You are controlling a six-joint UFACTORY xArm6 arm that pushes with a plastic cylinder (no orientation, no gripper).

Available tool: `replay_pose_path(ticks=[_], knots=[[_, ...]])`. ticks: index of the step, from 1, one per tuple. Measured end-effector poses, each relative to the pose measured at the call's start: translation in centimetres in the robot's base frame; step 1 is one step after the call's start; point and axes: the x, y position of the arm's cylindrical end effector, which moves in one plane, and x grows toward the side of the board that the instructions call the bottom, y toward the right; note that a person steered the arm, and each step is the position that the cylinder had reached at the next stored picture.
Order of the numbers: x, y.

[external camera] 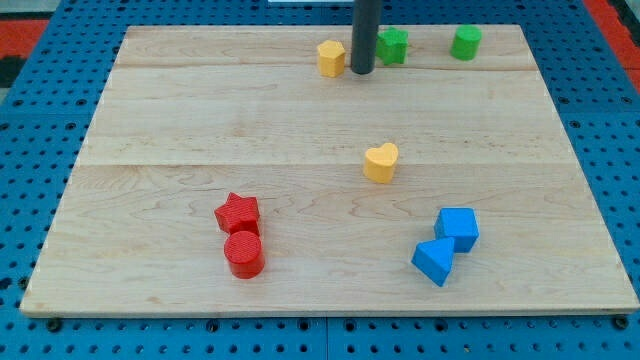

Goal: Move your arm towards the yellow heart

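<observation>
Wooden board (pixel 200 120) takes up nearly the whole view, pale maple-looking planks sitting on a blue pegboard (pixel 30 200). So the setup right now: my tip (pixel 361 72) is up near the view's top edge, squeezed between the yellow pentagon-ish block (pixel 331 58) on its left and a green block (pixel 393 46) on its right. It's just a bare rod, no jaws, holding nothing, and I can't tell if it's actually touching either neighbour or just very close.

The yellow heart (pixel 381 162) sits well apart from it, toward the view's bottom and a hair to the right, roughly mid-board.

What could go wrong, I reckon:
- Pulling out at an angle could clip the yellow pentagon or the green block and drag one along, since the gap is tight.
- Coming in too fast could overshoot and shove the heart down toward the blue cube (pixel 458 228) and blue wedge-looking block (pixel 434 262).
- Mixing up the two yellows is the silly one: the wrong yellow is right beside the tip.

Red star (pixel 237 212), red cylinder (pixel 244 254) and the other green block (pixel 465 42) look safely out of the path.
</observation>
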Motion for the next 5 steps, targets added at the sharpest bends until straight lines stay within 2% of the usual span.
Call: replay_pose_path(ticks=[1, 2, 3, 4, 5], knots=[[-0.8, -3.4], [-1.0, -3.1], [3.5, 3.0], [6.5, 16.1], [11.8, 21.4]])
